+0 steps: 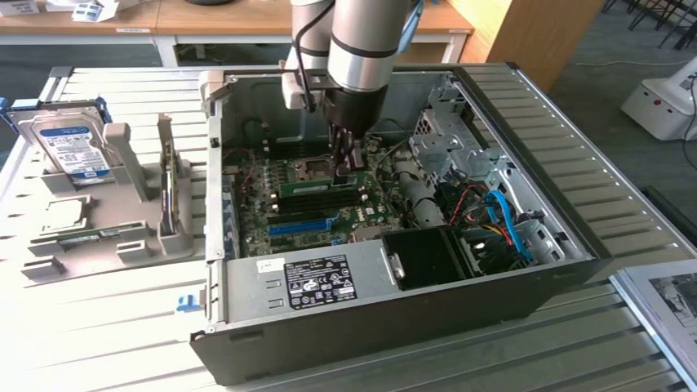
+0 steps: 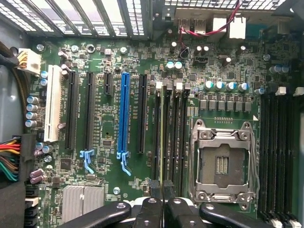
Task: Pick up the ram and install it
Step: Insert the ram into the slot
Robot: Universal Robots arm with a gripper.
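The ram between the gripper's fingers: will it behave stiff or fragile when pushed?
The ram is a thin board seen edge-on, so it is probably light and stiff lengthwise, yet likely to crack under sideways force. The gripper seems to pinch it near one end, so it may tilt rather than go down evenly.

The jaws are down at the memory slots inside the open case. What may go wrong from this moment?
1. The ram stands edge-on among closely spaced slots; slightly off line, pressing may bend it or miss the slot.
2. The jaws seem to grip it near one end, so it may seat tilted.
3. The open processor socket lies just beside; a slip could strike its contacts.
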